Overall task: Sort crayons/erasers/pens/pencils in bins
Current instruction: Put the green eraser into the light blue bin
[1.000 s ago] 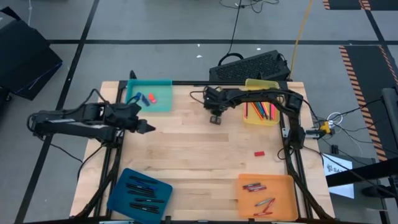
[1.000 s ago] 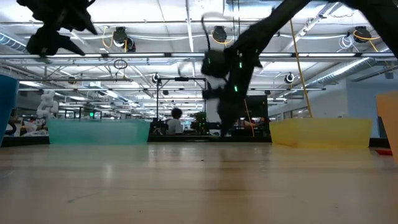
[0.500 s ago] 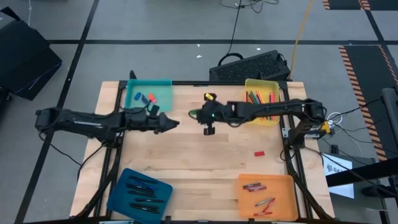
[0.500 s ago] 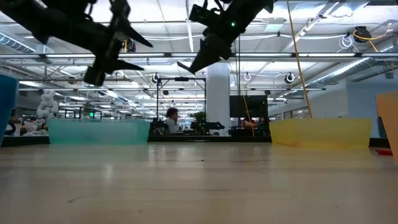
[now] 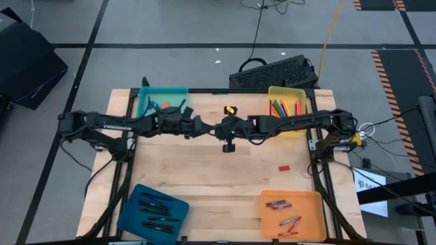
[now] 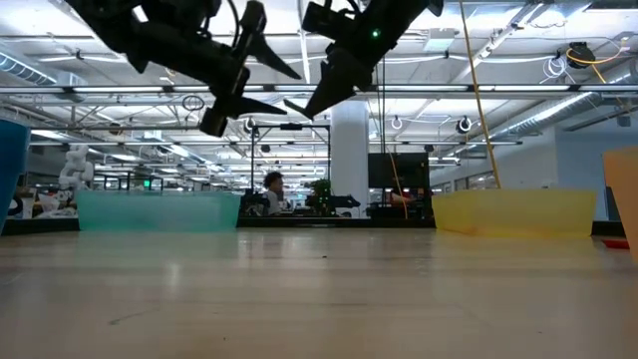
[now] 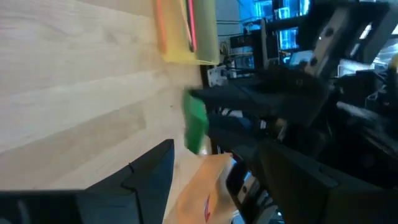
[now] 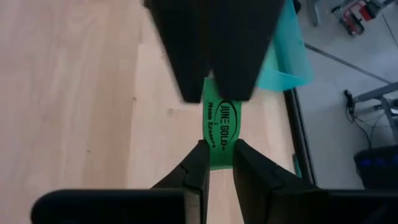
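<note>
— Right gripper (image 8: 217,152) first: what has it got?

— Its two fingers are pinched on one end of the small green rubber eraser block (image 8: 222,124), held in the air above the wooden table (image 5: 204,170); the left gripper (image 5: 202,127) faces it tip to tip, fingers spread around the eraser's free end, not clamped as far as I can tell.

— How will it handle?

— Light, slightly soft and grippy, I'd judge; take the flat faces of the free end, squarely.

— And the bins?

— Just behind the left gripper, the shallow teal plastic bin (image 5: 178,114) holds a few erasers (image 5: 158,106); beside the right arm, the yellow bin (image 5: 286,89) holds pencils (image 5: 286,107); well nearer the front edge, the dark blue bin (image 5: 133,197) holds pens (image 5: 155,209) and the orange bin (image 5: 310,204) holds crayons (image 5: 279,204); a red eraser (image 5: 284,167) lies loose.
</note>
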Controlling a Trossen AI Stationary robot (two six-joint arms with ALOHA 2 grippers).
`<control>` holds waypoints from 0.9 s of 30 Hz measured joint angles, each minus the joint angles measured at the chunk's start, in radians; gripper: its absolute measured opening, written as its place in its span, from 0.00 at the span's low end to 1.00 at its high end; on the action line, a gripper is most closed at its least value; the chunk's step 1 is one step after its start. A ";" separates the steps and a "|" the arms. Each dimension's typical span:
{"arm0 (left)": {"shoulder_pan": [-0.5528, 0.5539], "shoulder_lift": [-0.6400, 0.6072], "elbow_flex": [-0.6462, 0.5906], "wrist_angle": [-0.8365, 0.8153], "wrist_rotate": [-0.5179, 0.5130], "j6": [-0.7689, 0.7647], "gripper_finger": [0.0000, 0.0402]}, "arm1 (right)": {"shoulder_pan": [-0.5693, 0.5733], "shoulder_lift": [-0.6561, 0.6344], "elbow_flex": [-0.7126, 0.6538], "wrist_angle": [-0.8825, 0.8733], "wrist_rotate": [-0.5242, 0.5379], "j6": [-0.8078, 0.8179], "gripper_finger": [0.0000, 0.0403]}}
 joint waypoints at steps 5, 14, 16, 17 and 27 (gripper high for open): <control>-0.002 0.049 0.039 -0.001 0.000 0.010 0.60 | 0.002 -0.001 0.000 0.004 0.000 -0.003 0.12; -0.001 0.057 0.039 -0.005 0.000 0.079 0.32 | 0.004 -0.001 0.000 0.022 -0.048 0.003 0.12; -0.002 0.057 0.039 -0.010 -0.001 0.098 0.23 | 0.004 -0.002 0.000 0.021 -0.058 0.012 0.12; -0.001 0.057 0.039 -0.013 -0.001 0.106 0.19 | 0.004 -0.003 0.000 0.021 -0.067 0.015 0.12; -0.001 0.053 0.037 -0.014 -0.009 0.189 0.05 | 0.002 -0.004 0.001 0.023 -0.081 0.082 0.19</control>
